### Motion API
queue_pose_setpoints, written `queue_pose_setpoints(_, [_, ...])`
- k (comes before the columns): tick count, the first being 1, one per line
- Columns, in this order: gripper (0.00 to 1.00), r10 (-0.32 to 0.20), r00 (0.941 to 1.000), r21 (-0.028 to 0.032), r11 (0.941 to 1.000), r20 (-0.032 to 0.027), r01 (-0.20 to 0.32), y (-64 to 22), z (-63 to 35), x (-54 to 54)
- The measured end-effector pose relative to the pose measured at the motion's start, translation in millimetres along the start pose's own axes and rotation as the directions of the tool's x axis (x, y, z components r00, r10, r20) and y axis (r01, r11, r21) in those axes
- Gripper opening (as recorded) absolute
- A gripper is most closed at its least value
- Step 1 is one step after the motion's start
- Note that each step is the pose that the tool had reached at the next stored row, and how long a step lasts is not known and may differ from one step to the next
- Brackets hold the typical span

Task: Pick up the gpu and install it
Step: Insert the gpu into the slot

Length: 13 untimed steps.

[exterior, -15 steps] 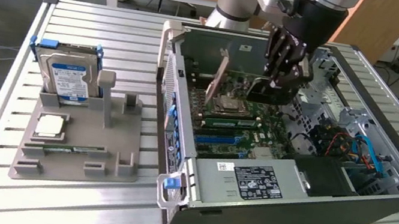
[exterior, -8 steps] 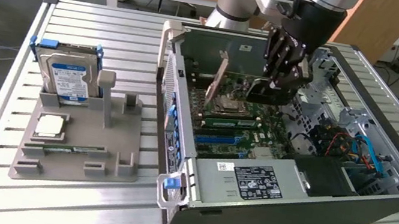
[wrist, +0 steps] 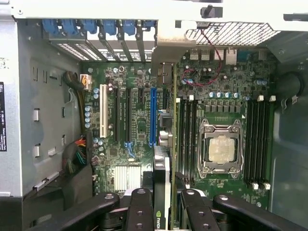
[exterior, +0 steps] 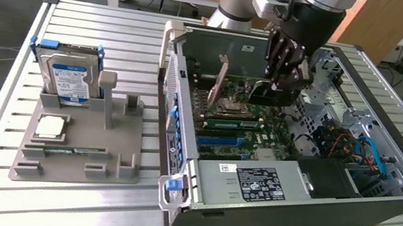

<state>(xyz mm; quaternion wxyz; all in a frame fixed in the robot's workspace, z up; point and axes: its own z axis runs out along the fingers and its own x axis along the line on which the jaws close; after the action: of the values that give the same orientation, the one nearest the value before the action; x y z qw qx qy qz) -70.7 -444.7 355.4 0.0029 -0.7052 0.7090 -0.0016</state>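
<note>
End effector (exterior: 282, 87), gpu (exterior: 240, 86) inside case (exterior: 274, 220)

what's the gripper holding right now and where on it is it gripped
The graphics card, edge-on over the motherboard: the gripper is shut across its two flat faces at its upper edge.

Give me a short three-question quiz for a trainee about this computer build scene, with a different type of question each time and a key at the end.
1. True or false: the gripper grips the gpu inside the open computer case.
2. What stands upright in the grey holder? A) hard drive B) fan C) keyboard
3. Fill in: the long motherboard slot nearest the gpu is coloured ___.
Key: 1 true; 2 A; 3 blue.
</note>
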Motion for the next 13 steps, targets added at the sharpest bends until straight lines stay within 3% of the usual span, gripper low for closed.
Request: queue_pose_setpoints(13, [0.27,0.031,0.9995,0.0009,0.9995,-0.0002,-0.031,3.2,5.2,0.1])
